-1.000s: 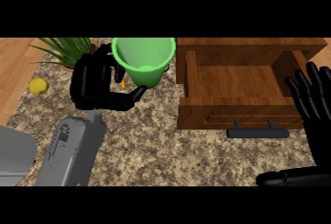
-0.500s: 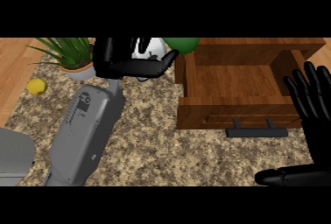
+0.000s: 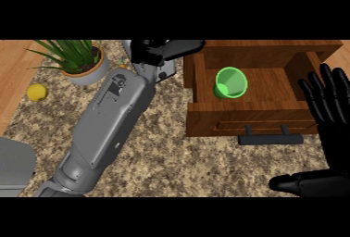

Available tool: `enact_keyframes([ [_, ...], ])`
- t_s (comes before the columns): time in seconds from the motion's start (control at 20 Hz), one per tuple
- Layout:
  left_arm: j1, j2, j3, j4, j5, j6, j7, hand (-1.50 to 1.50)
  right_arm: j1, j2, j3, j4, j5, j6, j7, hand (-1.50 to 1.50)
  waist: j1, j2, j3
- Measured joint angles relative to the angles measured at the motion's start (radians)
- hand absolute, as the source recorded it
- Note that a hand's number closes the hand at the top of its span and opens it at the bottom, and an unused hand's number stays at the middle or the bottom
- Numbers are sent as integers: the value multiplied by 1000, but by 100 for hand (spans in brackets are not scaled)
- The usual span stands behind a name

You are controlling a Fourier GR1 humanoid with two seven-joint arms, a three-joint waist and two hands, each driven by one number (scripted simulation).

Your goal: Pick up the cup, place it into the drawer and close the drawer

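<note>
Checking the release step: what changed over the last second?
The left hand carried the cup up and rightward, then let go. The cup now lies inside the drawer, and the hand is empty by its left wall. Right hand, open drawer, plant and lemon unchanged.

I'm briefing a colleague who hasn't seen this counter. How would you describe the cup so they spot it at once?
Find the open wooden drawer with the black handle at the counter's right. The cup sits inside it, toward the left wall. It is bright green with a round rim, the only thing in the drawer.
</note>
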Motion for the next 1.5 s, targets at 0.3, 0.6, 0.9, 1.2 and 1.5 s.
enact_keyframes([
  [0.3,-86,-1,-43,159,66,47,-55,150,2,-3,-1,-7,-4,6,0,-150,-6,1,0],
  [0.6,-170,-1,-119,307,160,97,-93,150,-7,-5,-4,16,-1,14,-21,-150,-19,4,0],
  [0.9,-220,-1,-235,423,262,139,-126,150,-29,-4,-1,47,-4,21,-34,-150,-36,8,0],
  [1.2,-271,-1,-327,522,319,146,-149,150,-61,-2,14,61,-2,24,-30,-150,-62,15,1],
  [1.5,-300,-1,-421,589,341,166,-139,-150,-72,0,21,60,-4,23,-22,-150,-75,18,1],
])
